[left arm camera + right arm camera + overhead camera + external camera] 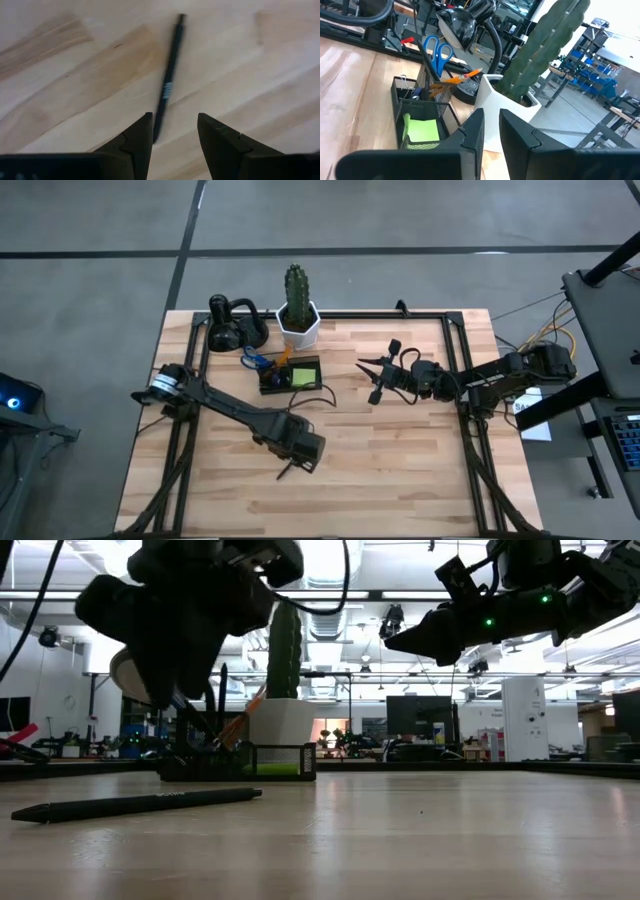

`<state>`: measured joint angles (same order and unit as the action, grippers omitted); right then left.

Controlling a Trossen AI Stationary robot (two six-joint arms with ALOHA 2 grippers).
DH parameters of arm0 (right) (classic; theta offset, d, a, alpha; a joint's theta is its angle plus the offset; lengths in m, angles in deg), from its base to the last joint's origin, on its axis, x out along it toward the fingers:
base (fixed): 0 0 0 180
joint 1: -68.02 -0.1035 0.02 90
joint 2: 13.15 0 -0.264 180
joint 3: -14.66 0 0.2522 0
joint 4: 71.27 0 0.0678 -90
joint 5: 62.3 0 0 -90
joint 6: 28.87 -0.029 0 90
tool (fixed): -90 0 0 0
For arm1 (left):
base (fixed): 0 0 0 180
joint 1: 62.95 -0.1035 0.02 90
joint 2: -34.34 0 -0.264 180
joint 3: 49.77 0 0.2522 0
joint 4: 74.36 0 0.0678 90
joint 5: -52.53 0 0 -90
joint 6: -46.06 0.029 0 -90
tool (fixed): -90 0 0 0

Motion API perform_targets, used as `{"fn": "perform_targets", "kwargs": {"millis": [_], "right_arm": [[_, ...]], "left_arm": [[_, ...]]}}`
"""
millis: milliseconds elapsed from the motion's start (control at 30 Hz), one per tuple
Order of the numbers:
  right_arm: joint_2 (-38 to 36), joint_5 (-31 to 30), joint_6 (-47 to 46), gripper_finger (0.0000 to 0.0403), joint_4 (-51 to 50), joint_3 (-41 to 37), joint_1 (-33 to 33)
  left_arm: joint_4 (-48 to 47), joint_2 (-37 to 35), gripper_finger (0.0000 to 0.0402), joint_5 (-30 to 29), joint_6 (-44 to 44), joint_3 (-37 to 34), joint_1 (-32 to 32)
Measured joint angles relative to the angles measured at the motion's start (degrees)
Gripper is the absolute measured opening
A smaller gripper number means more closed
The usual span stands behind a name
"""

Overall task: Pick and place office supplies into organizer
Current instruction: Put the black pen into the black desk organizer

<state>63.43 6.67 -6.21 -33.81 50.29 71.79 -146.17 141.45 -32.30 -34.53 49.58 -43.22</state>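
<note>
While the left arm leans low over the front of the table, here is how it all stands:

Hard to make out: the organizer (291,375) shows from above only as a small dark box; its compartments read clearly only in the right wrist view, and how many pencils stand in the mesh cup cannot be counted there.
Cut off: in the low view the left gripper's (172,132) fingertips are lost in dark silhouette, and the pen (140,804) beneath it runs out past them toward the camera.
Pens: one black pen (169,82) lying flat on the bare wood, well apart from the organizer, near the table's front.
Left gripper: fingers apart, hanging well above the pen, which lies on the table below them; not clamped on it.
Right gripper (491,131): raised off the table to the right of the organizer, fingers nearly together with a slim gap, holding nothing.
Scissors: one blue-handled pair (437,52), upright in the organizer's mesh cup, handles up.
Pencils: orange ones (462,77) leaning out of the same cup.
Sticky notes: one lime-green pad (421,129) lying in the organizer's open front tray.
Organizer place: back of the table, just beside the white pot (299,325).
Cactus (296,287): one, upright in that pot.
Black looped gadget (234,326): one, near the pot, at the table's back edge.
</note>
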Motion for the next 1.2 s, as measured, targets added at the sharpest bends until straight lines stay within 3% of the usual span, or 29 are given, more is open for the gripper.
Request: {"fn": "perform_targets", "kwargs": {"millis": [200,500,600,1200], "right_arm": [[0.00,0.00,0.01,0.0048,-0.08,0.00,0.00],[0.00,0.00,0.04,0.0048,-0.04,0.00,0.00],[0.00,0.00,0.04,0.0048,-0.03,0.00,0.00],[0.00,-0.02,0.45,0.0048,-0.02,0.00,0.00]], "left_arm": [[-2.76,-0.02,0.0139,-0.33,-3.07,-0.41,0.37],[-2.36,2.45,0.0139,-5.48,-1.89,-1.39,2.03],[-1.46,4.14,0.0139,-4.00,1.54,-1.27,2.54],[4.69,9.65,0.0139,-2.26,1.53,-1.41,2.60]]}}
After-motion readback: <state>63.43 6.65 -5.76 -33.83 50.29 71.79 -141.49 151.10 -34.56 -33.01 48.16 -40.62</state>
